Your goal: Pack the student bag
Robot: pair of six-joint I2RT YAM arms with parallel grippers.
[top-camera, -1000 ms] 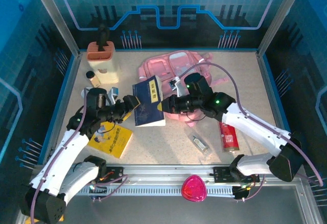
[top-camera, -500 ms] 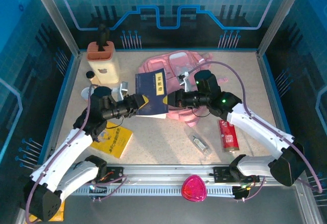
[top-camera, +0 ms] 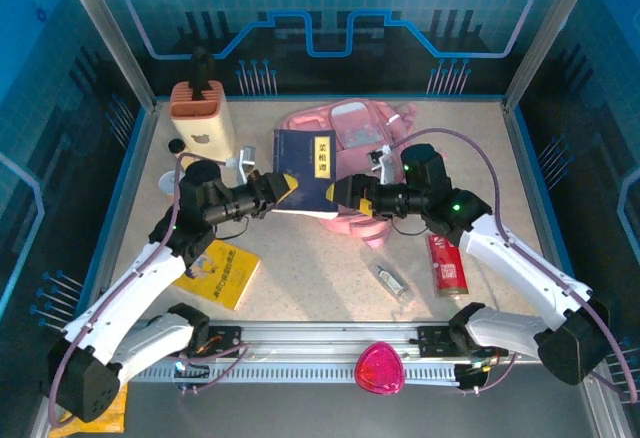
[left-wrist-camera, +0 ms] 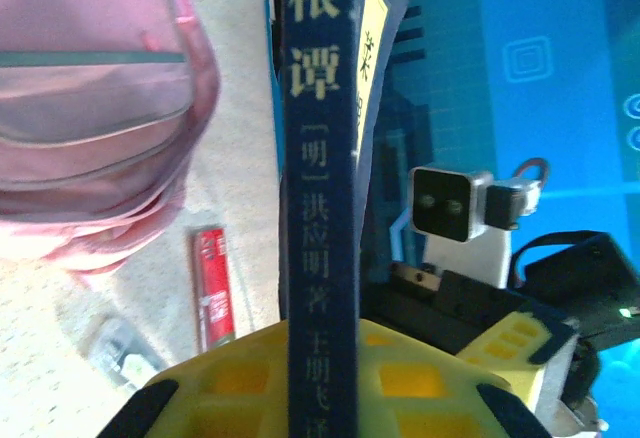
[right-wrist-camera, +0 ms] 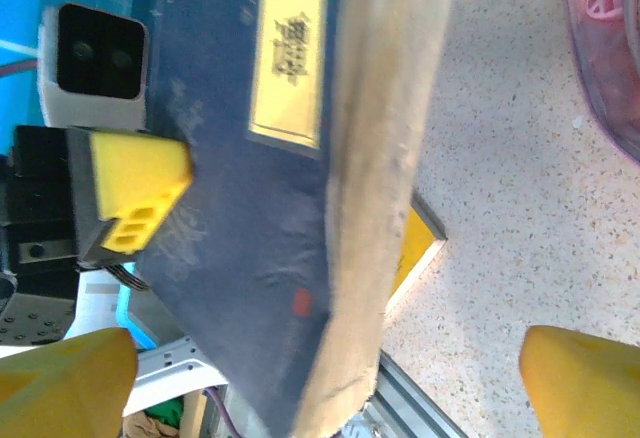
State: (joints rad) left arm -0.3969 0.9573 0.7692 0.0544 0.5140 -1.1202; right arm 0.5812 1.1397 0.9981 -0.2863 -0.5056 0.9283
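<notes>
Top external: one blue book (top-camera: 305,168), left gripper (top-camera: 284,186) clamping it, right gripper (top-camera: 339,194) wide.

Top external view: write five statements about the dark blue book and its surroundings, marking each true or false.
The left gripper grips the dark blue book. True.
The dark blue book lies flat on the table. False: it is held up, next to the student bag.
The yellow book is inside the student bag. False: it lies on the table.
The red tube lies on the table. True.
The right gripper is open. True.
</notes>
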